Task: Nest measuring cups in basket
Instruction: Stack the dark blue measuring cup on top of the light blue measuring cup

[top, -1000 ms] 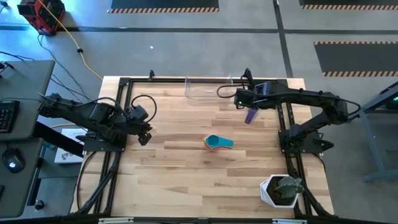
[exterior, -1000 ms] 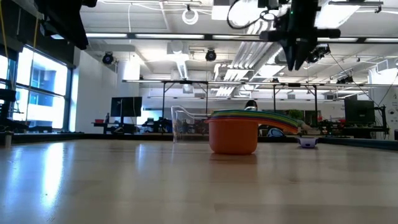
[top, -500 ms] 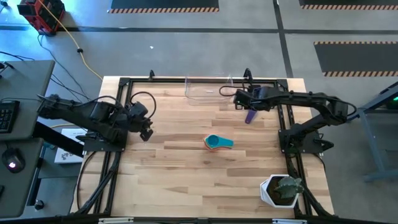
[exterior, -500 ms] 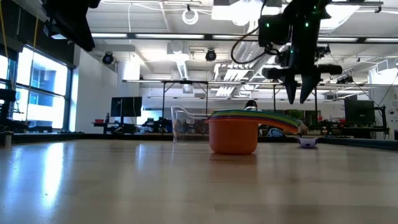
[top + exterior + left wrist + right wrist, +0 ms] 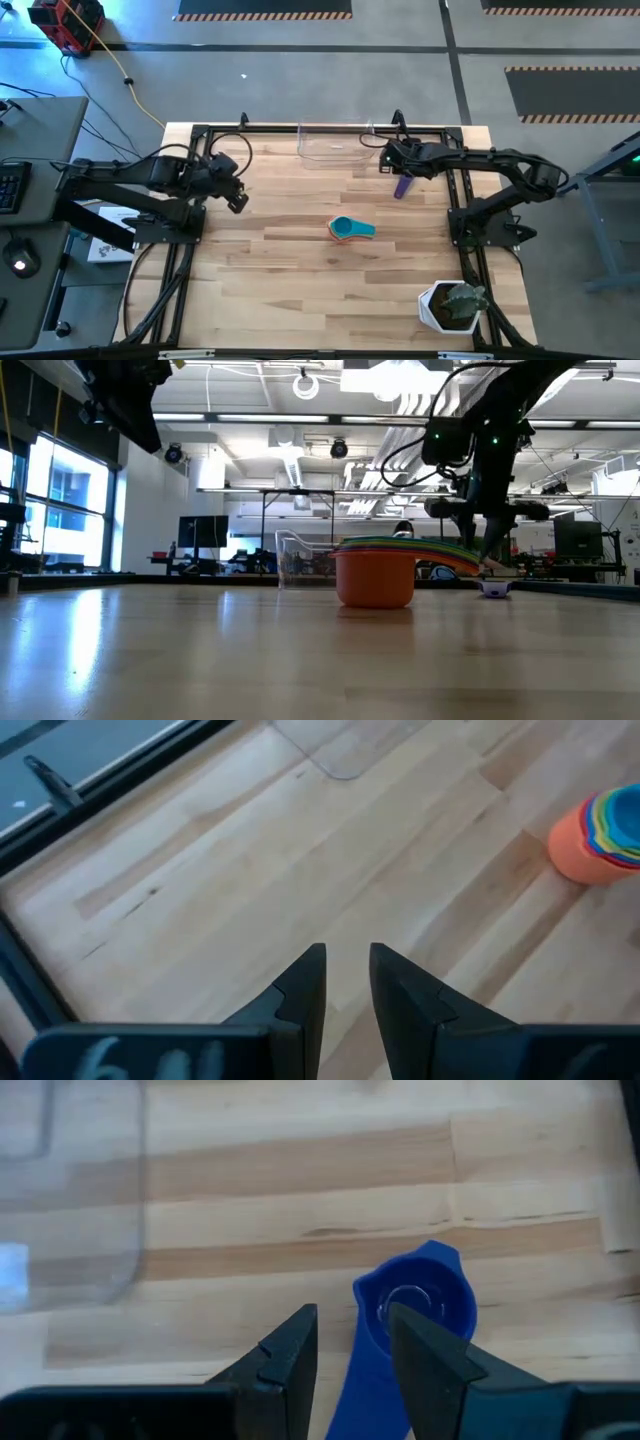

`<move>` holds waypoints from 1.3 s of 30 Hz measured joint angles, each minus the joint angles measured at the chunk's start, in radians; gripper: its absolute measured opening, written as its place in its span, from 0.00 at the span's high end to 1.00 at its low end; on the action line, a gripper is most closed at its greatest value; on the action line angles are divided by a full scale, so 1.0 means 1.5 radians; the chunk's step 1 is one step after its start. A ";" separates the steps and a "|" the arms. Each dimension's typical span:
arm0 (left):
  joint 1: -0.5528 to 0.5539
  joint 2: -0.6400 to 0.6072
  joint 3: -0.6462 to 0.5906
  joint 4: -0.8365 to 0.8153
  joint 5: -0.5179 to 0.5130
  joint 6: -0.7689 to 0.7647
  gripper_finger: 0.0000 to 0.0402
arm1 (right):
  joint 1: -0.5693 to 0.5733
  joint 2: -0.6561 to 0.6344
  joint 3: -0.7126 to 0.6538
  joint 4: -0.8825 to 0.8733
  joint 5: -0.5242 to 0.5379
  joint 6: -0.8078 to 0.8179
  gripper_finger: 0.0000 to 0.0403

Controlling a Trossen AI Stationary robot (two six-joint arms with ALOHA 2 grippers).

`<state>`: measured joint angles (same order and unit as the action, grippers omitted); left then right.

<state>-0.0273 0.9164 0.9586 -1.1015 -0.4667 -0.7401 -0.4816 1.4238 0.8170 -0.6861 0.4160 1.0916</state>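
Overhead, the right claw [image 5: 350, 1342], slightly parted and empty, is still above the stray purple cup's [image 5: 415, 1305] handle; closing on it comes next, likely.

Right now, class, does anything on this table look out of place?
Yes. One small purple measuring cup lies alone near the right gripper, apart from the nested stack of cups at mid-table. The clear basket at the far edge holds none.
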 joint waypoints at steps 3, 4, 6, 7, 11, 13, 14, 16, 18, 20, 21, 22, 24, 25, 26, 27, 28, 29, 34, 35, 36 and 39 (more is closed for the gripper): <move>0.023 0.000 0.000 0.000 0.000 0.011 0.82 | -0.004 0.017 -0.006 0.004 -0.003 0.004 0.71; 0.031 0.000 0.000 0.000 0.000 0.014 0.82 | -0.006 0.025 -0.006 0.009 -0.004 0.004 0.71; 0.047 0.000 0.000 0.001 0.000 0.028 0.82 | -0.007 0.044 -0.006 0.022 -0.004 0.004 0.71; 0.054 0.000 0.000 0.002 0.000 0.035 0.82 | -0.007 0.054 -0.006 0.030 -0.004 0.004 0.71; 0.079 0.000 0.000 0.005 0.000 0.054 0.82 | -0.007 0.092 -0.006 0.044 -0.004 0.005 0.71; 0.088 0.000 0.000 0.005 0.000 0.056 0.82 | -0.007 0.105 -0.006 0.039 -0.002 0.014 0.71; 0.092 0.000 0.000 0.004 0.001 0.056 0.82 | -0.007 0.110 -0.006 0.037 0.004 0.020 0.71; 0.098 0.000 0.000 0.005 0.006 0.062 0.82 | -0.007 0.117 -0.006 0.037 0.012 0.020 0.71; 0.102 0.000 0.000 0.005 0.006 0.071 0.82 | -0.009 0.121 -0.006 0.042 0.019 0.020 0.71; 0.106 0.000 0.000 0.005 0.007 0.073 0.82 | -0.011 0.124 -0.006 0.043 0.028 0.020 0.71; 0.108 0.000 0.000 0.005 0.007 0.073 0.82 | -0.015 0.128 -0.006 0.043 0.030 0.020 0.71; 0.110 0.000 0.000 0.005 0.007 0.075 0.82 | -0.018 0.131 -0.006 0.041 0.030 0.019 0.72; 0.111 0.000 0.000 0.004 0.007 0.083 0.82 | -0.024 0.140 -0.006 0.043 0.027 0.018 0.73; 0.111 0.000 0.000 0.005 0.008 0.086 0.82 | -0.025 0.143 -0.006 0.043 0.026 0.018 0.74; 0.111 0.000 0.000 0.005 0.008 0.088 0.82 | -0.025 0.144 -0.006 0.043 0.026 0.018 0.75; 0.110 0.000 0.000 0.005 0.007 0.090 0.82 | -0.025 0.144 -0.006 0.044 0.026 0.018 0.76; 0.110 0.000 0.000 0.005 0.008 0.090 0.82 | -0.025 0.144 -0.006 0.048 0.026 0.017 0.78; 0.110 0.000 0.000 0.005 0.008 0.090 0.82 | -0.025 0.144 -0.006 0.050 0.025 0.017 0.79; 0.110 0.000 0.000 0.005 0.007 0.099 0.82 | -0.025 0.144 -0.006 0.049 0.018 0.001 0.93; 0.110 0.000 0.000 0.005 0.008 0.099 0.82 | -0.025 0.144 -0.006 0.049 0.019 0.000 0.96; 0.110 0.000 0.000 0.005 0.008 0.099 0.82 | -0.025 0.144 -0.006 0.049 0.019 -0.003 0.97; 0.110 0.000 0.000 0.005 0.007 0.100 0.82 | -0.025 0.143 -0.006 0.049 0.018 -0.012 0.97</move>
<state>0.1383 0.9165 0.9585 -1.0946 -0.4556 -0.5907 -0.5186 1.6386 0.8085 -0.6128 0.4431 1.0730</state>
